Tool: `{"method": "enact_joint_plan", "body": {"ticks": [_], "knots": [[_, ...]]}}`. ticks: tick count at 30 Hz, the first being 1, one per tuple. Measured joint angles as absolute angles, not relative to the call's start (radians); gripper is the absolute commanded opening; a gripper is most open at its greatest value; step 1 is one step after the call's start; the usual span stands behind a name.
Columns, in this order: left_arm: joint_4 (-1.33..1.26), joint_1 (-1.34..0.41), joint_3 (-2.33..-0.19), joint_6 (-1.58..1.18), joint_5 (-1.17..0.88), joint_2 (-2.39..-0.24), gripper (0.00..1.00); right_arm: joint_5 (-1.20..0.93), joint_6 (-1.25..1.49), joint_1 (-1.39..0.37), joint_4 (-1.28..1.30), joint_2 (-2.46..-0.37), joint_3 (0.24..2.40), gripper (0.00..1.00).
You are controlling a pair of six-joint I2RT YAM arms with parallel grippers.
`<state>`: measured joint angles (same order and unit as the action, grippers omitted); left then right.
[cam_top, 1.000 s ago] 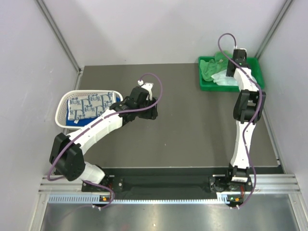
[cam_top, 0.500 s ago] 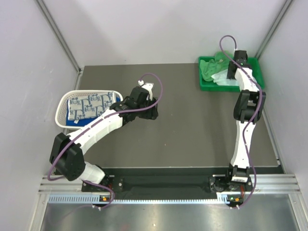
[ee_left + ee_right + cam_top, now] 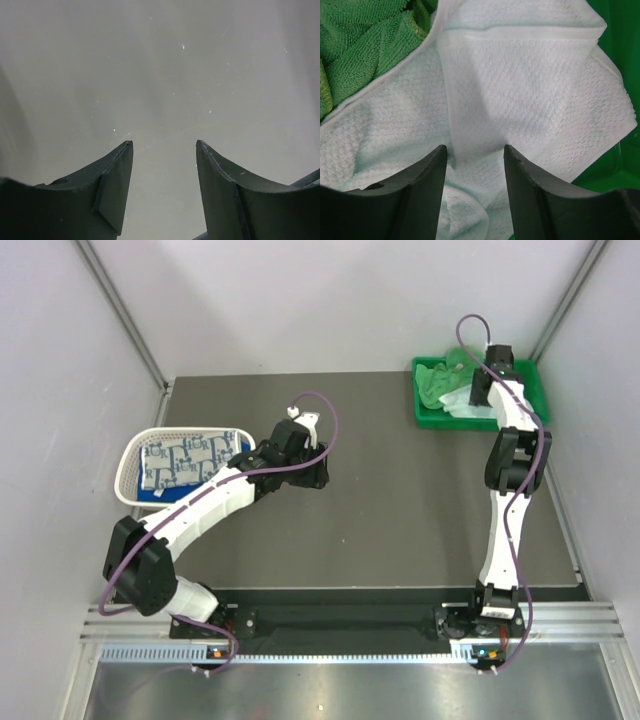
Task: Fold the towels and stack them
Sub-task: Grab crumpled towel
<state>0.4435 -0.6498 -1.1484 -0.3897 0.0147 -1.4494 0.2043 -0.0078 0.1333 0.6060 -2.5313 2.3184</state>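
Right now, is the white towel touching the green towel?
Touching. In the right wrist view the white towel lies edge-on against the green towel, no gap between.

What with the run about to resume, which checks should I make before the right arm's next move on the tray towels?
1. Right gripper open above the pale mint-white towel: ok.
2. Towel pinched: not ok, nothing clamped.
3. Fingertips touching the cloth: cannot tell.
4. Green towel outside the jaws: ok, it lies off to one side.
5. Left gripper open and empty over the table: ok.
6. Patterned towel lying folded in the basket: ok.
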Motion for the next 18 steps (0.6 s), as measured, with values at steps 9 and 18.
{"method": "enact_joint_plan", "body": {"ticks": [9, 18], "knots": [[0.443, -0.65, -1.148, -0.39, 0.015, -1.449, 0.58, 0.198, 0.015, 0.133, 0.638, -2.547, 2.346, 0.24], [0.442, -0.65, -1.148, -0.39, -0.004, -1.449, 0.58, 0.2, 0.029, 0.133, 0.63, -2.553, 2.342, 0.0]]}}
